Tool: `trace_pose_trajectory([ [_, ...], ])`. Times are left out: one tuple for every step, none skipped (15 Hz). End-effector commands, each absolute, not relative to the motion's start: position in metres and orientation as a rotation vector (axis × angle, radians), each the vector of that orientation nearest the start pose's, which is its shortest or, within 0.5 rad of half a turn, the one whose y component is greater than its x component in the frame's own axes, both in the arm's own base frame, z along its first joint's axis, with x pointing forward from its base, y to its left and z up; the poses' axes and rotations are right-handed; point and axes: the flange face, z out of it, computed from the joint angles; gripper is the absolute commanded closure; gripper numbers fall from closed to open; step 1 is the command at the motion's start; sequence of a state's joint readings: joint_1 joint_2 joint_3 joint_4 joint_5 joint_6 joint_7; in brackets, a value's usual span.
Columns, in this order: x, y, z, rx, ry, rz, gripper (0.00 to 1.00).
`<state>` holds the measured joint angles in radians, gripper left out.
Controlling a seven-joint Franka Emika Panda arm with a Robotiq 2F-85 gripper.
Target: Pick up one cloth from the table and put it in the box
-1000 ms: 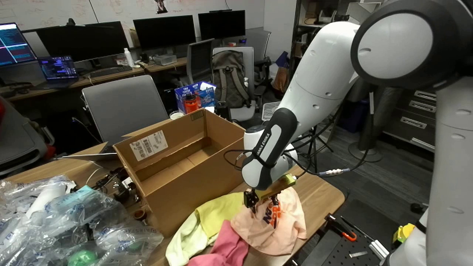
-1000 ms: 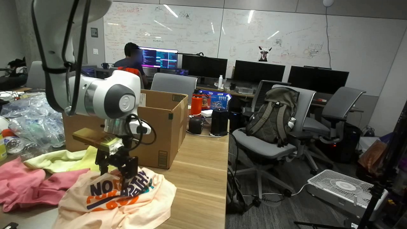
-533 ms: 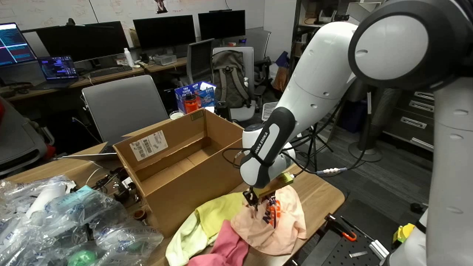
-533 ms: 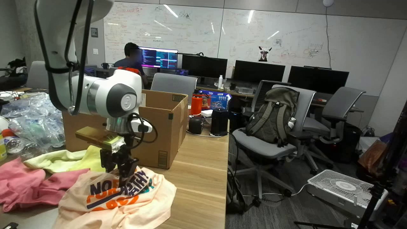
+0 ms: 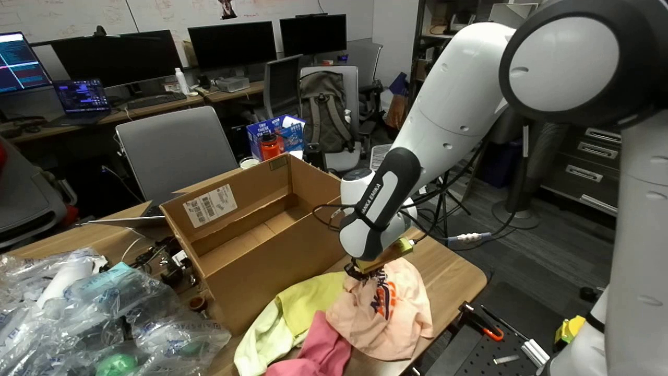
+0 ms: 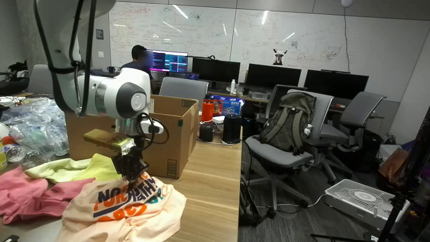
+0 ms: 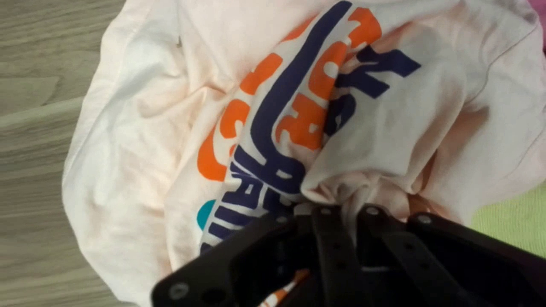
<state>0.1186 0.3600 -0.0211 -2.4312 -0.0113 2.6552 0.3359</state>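
i judge this to be the grasp, with the lift barely begun if at all. the gripper (image 7: 348, 211) is low on the pale peach cloth (image 7: 140, 170), at the fabric's twelve o'clock edge in an exterior view (image 6: 141, 220). its fingers are close together and clamped on a bunched fold; in the wrist view i can see the fabric puckered between them. the rest of that cloth lies spread on the table (image 6: 213, 188), outside the box; whether the pinched part is clear of the wood, i can't tell.

in an exterior view, the box (image 5: 276, 277) stands at ten o'clock from my gripper, mouth facing up. the yellow-green cloth (image 5: 315, 293) is at eight o'clock and the pink cloth (image 5: 322, 339) at seven, both right against the peach one.

next i'd want a straight, slow lift, watching that neither neighbour comes along and that the fold doesn't slip. i'd need enough height for the hanging fabric to clear the near wall, then a carry toward ten o'clock, and a release only once the whole bundle is over the opening.
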Motion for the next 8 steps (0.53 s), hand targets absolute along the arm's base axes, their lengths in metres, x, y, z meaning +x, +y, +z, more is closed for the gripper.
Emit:
trace_pose_trajectory([
  [0.467,0.053,0.191,-3.212,0.362,0.116,0.98],
  [0.467,0.056,0.201,-3.227,0.356,0.085,0.98],
  [0.466,0.059,0.212,-3.242,0.352,0.057,0.98],
  [0.465,0.062,0.222,-3.256,0.35,0.033,0.98],
  [0.464,0.064,0.232,-3.273,0.349,0.013,0.98],
  [0.463,0.067,0.243,-3.287,0.349,-0.006,0.98],
  [0.462,0.069,0.252,-3.301,0.347,-0.022,0.98],
  [0.461,0.07,0.26,-3.313,0.351,-0.038,0.98],
])
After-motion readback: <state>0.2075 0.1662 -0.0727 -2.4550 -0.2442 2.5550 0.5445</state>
